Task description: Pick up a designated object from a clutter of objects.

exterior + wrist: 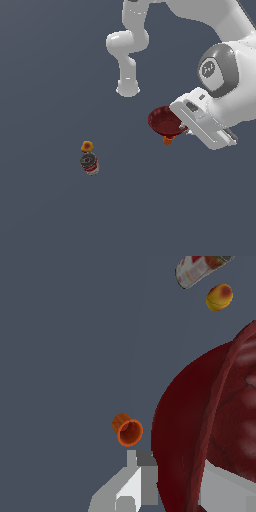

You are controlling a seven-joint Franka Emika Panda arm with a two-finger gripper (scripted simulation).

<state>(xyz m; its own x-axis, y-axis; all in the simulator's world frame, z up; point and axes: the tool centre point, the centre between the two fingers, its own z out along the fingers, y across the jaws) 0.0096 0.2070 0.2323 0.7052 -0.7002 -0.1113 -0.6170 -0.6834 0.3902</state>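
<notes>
Bowl (164, 121), dark red, sits at gripper (176, 131), rim pinched between fingers (134, 487), tilted; appears raised, though lift height hard to judge. Orange cup (167, 140) just beside it. Can (89, 164) and fruit (87, 146) close together. Pick seemingly made; only holding remains

flat dark slate-blue floor (50, 210) under me, plain, matte, same shade edge to edge in exterior view. no seams or pattern visible. light even and soft. my wrist view shows same grey-blue surface (65, 346) behind everything.
</notes>
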